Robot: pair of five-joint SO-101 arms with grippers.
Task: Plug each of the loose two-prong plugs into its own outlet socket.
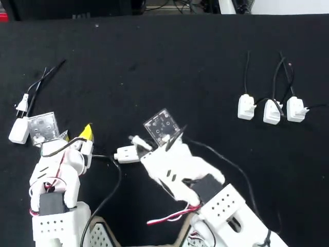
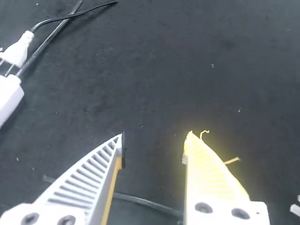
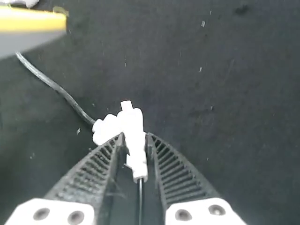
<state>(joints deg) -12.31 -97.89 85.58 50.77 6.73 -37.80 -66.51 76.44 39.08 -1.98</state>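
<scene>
Risk: the socket (image 3: pixel 104 129) lies loose on the surface (image 1: pixel 154 62). If I push the plug (image 3: pixel 131 117) in off-line, I judge the socket slides away instead of mating.
Plug: small, white, stubby, its front poking past my fingertips.
Right fingers (image 3: pixel 105 161): clamped tight around the plug, just beside the socket.
Left fingers (image 2: pixel 101 166): spread wide, holding nothing.
Second plug (image 1: pixel 21 105): unplugged, far left, near the second socket (image 1: pixel 19 129).
</scene>
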